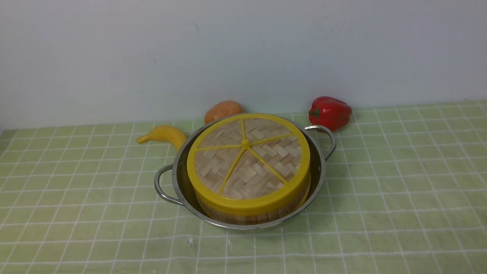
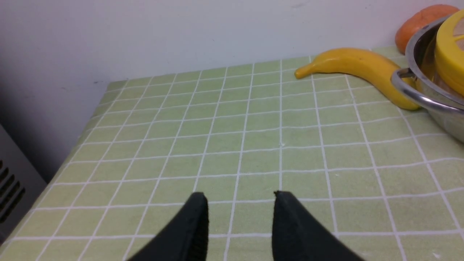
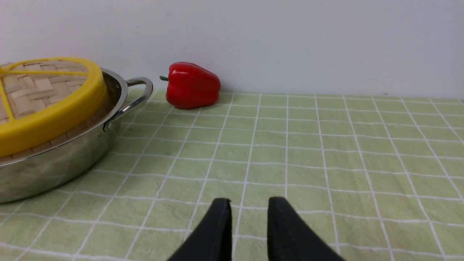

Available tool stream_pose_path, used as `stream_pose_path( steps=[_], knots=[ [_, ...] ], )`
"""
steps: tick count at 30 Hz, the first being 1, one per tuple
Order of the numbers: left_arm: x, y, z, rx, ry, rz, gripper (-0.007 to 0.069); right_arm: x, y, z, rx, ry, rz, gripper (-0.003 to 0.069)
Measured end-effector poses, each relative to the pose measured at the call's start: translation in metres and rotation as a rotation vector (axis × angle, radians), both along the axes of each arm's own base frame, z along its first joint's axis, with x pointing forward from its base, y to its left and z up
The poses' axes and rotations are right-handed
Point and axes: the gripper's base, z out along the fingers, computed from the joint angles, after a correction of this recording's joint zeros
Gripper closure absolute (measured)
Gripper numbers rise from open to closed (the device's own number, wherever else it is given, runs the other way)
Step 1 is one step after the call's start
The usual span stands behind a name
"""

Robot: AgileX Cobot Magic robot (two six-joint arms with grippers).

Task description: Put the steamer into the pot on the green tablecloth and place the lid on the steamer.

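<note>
The shiny pot (image 1: 182, 190) stands on the green tablecloth (image 1: 399, 190). The steamer (image 1: 243, 217) sits inside it; only its bamboo wall shows and its buns are hidden. The woven lid (image 1: 247, 160) with yellow rim and spokes lies on top of the steamer. Neither gripper shows in the front view. My left gripper (image 2: 239, 195) is open and empty over bare cloth, left of the pot (image 2: 435, 105). My right gripper (image 3: 250, 200) is open with a narrower gap, empty, over cloth to the right of the pot (image 3: 54, 163) and lid (image 3: 43, 98).
A yellow banana (image 1: 163, 135) lies behind the pot's left handle. An orange fruit (image 1: 222, 110) sits behind the pot by the wall. A red bell pepper (image 1: 330, 112) sits at the back right. The table's left edge (image 2: 83, 123) shows in the left wrist view.
</note>
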Motion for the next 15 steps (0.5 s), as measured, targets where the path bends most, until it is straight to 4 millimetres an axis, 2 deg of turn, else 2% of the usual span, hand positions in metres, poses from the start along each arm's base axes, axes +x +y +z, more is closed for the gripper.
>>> stream_pose_path(
  steps=[15],
  knots=[
    [0.0, 0.0, 0.0, 0.0, 0.0, 0.0, 0.0382, 0.0, 0.0, 0.0, 0.001, 0.0, 0.0, 0.0452]
  ],
)
